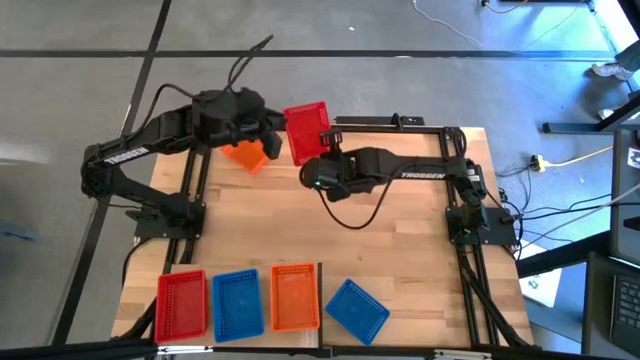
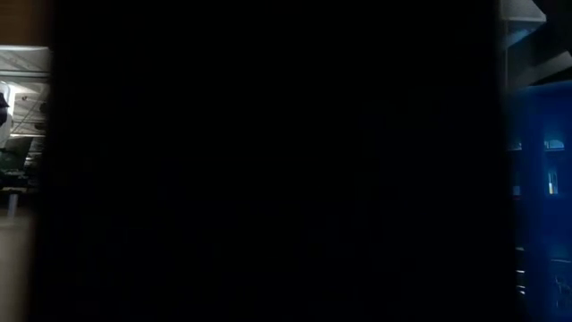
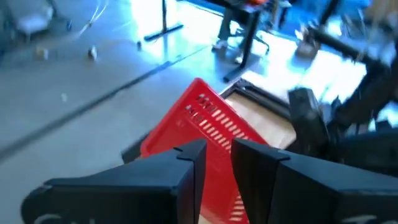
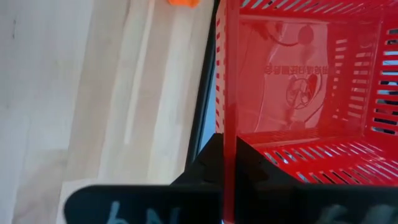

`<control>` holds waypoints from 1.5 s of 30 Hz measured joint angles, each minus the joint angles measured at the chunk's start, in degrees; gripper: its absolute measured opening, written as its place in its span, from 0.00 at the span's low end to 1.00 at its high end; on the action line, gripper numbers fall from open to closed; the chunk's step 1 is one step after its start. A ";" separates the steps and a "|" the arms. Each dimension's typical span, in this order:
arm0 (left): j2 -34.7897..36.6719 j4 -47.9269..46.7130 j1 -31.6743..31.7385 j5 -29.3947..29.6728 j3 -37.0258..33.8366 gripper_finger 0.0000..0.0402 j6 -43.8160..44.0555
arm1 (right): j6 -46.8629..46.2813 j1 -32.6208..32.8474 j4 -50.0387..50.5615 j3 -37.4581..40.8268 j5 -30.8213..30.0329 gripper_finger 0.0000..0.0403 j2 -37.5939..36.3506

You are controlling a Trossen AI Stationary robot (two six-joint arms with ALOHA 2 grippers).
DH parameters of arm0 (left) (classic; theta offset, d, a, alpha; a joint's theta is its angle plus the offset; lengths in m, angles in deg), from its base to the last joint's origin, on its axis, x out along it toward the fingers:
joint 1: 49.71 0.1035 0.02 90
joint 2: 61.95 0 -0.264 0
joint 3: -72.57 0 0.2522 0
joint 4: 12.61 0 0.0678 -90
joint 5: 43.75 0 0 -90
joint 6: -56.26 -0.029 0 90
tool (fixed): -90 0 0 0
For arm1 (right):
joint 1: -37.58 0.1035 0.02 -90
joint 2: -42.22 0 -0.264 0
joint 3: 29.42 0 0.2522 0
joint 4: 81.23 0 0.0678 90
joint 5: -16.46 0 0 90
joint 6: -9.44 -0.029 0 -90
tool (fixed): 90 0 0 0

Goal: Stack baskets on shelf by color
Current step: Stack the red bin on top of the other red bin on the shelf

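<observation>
While three baskets already sit in a row on the shelf (image 1: 318, 300) at the lower left of the high view, a red one (image 1: 181, 304), a blue one (image 1: 237, 302) and an orange one (image 1: 294, 297), the sorting looks well short of done: a second blue basket (image 1: 356, 309) lies askew on the bench (image 1: 400, 250) just right of the row, and two more are at the top centre of the frame. There the right gripper (image 1: 318, 150), its arm stretched leftward across the bench, is closed on the wall of a red basket (image 1: 307, 130), as the right wrist view confirms. The left gripper (image 1: 268, 135) reaches in from the upper left, its fingers slightly open near that same red basket's rim, with an orange basket (image 1: 245, 155) lying just below it.
</observation>
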 joint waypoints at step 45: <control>-7.58 2.25 3.02 14.60 -0.02 0.17 -39.40 | 4.36 0.45 0.15 0.11 -5.95 0.00 0.07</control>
